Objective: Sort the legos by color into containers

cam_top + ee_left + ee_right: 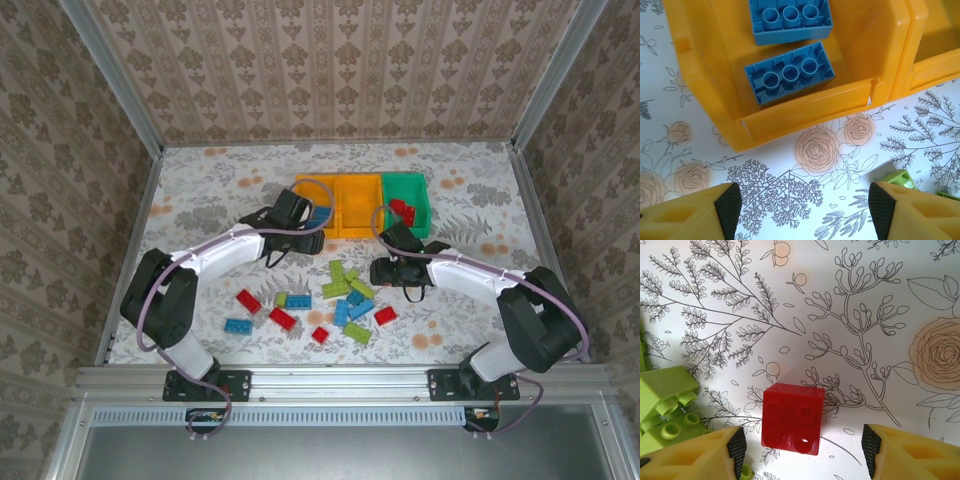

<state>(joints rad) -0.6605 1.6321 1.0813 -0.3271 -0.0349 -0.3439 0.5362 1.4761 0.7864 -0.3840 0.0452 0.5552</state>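
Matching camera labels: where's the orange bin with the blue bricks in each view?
Top external: the orange bin is leftmost in the back row of three bins.
Left wrist: upper left, two blue bricks inside, just beyond the left fingers.
Right wrist: camera faces a red brick between the right fingers, lime bricks at left.
Shared landmark: the second orange bin on its right; floral table cover everywhere.

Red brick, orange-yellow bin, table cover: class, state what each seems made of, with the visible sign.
Red brick: hard glossy plastic, judging by moulded studs and bright highlights. Orange-yellow bin: smooth moulded plastic with a soft sheen and rounded edges. Table cover: probably printed paper or vinyl, flat and matt with floral line drawings; which is unclear.
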